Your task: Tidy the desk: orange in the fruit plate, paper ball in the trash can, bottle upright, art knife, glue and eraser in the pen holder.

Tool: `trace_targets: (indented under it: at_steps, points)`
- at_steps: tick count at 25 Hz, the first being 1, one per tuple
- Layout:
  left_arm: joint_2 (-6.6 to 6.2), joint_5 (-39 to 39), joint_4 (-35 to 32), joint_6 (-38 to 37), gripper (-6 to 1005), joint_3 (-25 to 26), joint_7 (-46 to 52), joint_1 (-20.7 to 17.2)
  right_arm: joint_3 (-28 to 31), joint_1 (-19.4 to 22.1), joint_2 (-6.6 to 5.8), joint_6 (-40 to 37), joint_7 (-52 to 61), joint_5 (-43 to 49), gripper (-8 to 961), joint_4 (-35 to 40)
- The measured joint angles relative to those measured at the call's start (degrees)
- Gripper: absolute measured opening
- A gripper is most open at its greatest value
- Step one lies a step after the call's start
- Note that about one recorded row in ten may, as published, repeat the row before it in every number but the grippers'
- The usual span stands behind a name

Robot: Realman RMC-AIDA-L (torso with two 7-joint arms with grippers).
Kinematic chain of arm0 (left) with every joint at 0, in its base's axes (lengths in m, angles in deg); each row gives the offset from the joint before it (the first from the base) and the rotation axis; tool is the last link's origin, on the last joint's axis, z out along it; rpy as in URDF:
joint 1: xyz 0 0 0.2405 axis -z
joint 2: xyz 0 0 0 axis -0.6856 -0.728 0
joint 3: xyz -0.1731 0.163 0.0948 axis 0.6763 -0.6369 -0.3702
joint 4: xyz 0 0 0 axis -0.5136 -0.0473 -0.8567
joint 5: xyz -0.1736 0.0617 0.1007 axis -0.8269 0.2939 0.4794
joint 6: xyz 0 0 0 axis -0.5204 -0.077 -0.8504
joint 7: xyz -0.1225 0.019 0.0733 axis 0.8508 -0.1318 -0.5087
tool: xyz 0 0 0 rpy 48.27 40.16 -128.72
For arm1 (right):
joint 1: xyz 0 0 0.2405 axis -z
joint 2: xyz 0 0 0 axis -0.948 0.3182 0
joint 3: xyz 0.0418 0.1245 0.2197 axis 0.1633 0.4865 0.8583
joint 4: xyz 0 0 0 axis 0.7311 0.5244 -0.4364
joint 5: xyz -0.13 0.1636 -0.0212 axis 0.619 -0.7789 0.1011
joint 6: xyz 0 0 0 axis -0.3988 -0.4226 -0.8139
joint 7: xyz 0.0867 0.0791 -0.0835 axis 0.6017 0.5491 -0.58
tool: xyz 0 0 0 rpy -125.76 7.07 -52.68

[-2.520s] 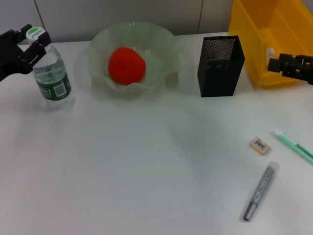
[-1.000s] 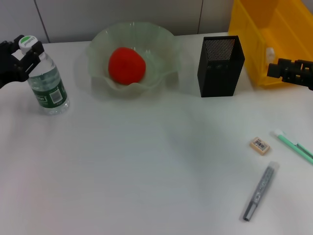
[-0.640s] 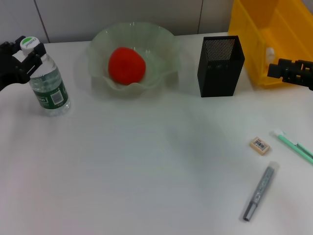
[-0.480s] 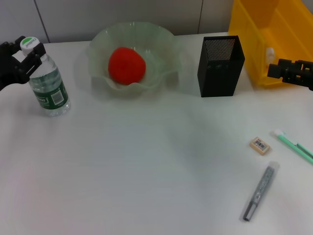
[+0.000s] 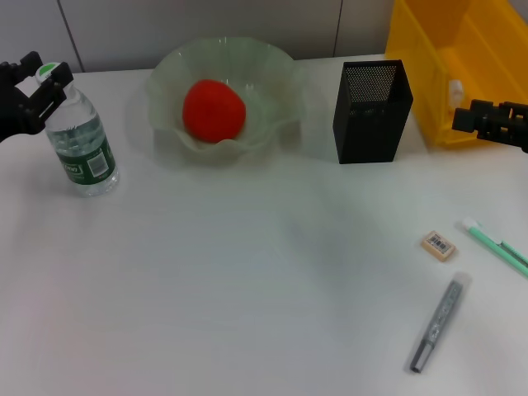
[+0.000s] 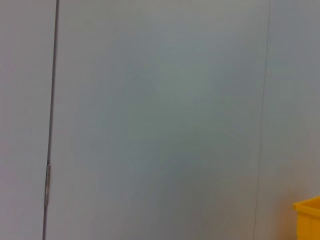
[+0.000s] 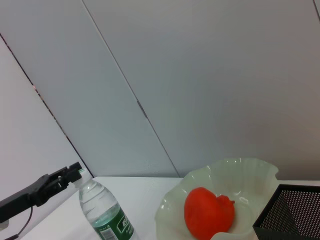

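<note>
Two end effectors are seen at opposite edges of the white worktop (image 5: 206, 280), and the pen holder (image 5: 370, 111) is taken here as the landmark. The yellow trash can (image 5: 462, 58), the largest item, stands just to the right of the pen holder at the worktop's back corner. The fruit plate (image 5: 276, 78) sits to the left of the pen holder, near it but not touching, and the orange (image 5: 214, 110) rests inside this plate. The bottle (image 5: 80, 136) stands upright far to the left of the pen holder, beyond the fruit plate. The left end effector (image 5: 37, 78) is set at the bottle's cap, its dark fingers spread to either side of the cap with gaps visible, so nothing is held. The right end effector (image 5: 470, 118) hovers to the right of the pen holder, in front of the trash can; whether its fingers are parted cannot be told. A grey art knife (image 5: 437, 324) lies well in front of the pen holder and to its right. A green-and-white glue stick (image 5: 495, 245) lies further right, at the worktop's edge. The eraser (image 5: 438, 245), smallest of all, lies flat between the pen holder and the art knife.
</note>
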Motion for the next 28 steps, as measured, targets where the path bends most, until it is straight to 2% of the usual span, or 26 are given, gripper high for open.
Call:
trace_targets:
  at_steps: [16,23,28]
  points:
    - [-0.01,-3.6,-2.0,-4.2,463,0.5,0.4,-1.0,0.0,0.0,-0.09,0.2,0.0,0.0,577,-0.3]
    - [-0.14,-5.0,-4.8,-10.6,458,-0.2,4.8,-3.7,0.0,-0.1,-0.28,0.4,0.0,0.2,577,-0.3]
    - [-0.21,-4.3,-8.1,-19.1,454,-0.6,7.3,-6.2,0.0,-0.8,-0.44,0.5,0.3,2.4,576,-0.4]
